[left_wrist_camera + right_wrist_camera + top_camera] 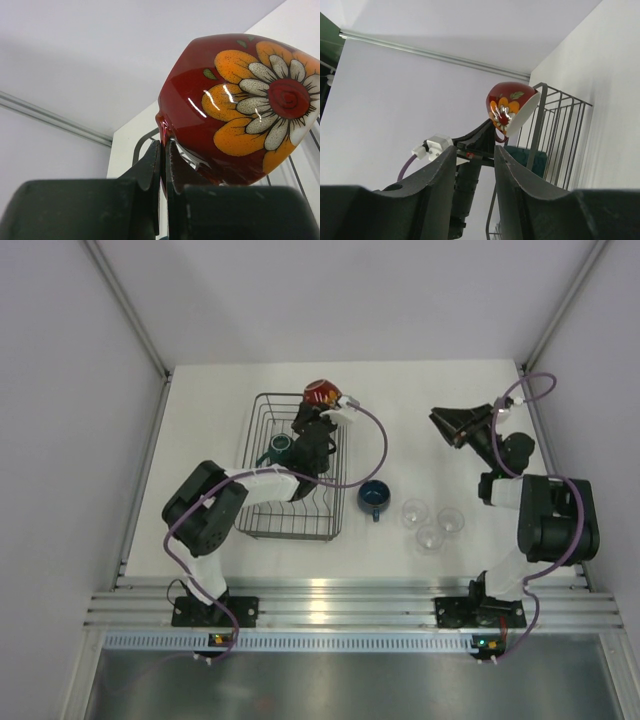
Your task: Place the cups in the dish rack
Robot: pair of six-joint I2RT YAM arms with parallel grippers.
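My left gripper [327,410] is shut on the handle of the big red flowered cup [321,393] and holds it tilted above the far edge of the dark wire dish rack [250,525]. In the left wrist view the gripper [164,150] pinches the handle beside the red cup [235,105]. The teal mug [278,448] lies inside the rack. The dark-blue cup [373,497] and three clear glasses [431,523] stand on the table right of the rack. My right gripper [443,430] is open and empty, far right; its view [475,155] shows the red cup [509,107], the rack [555,135] and the teal mug [525,159].
The white table [420,380] is walled at the back and both sides. The left arm [262,483] stretches across the rack. A metal rail [340,600] runs along the near edge.
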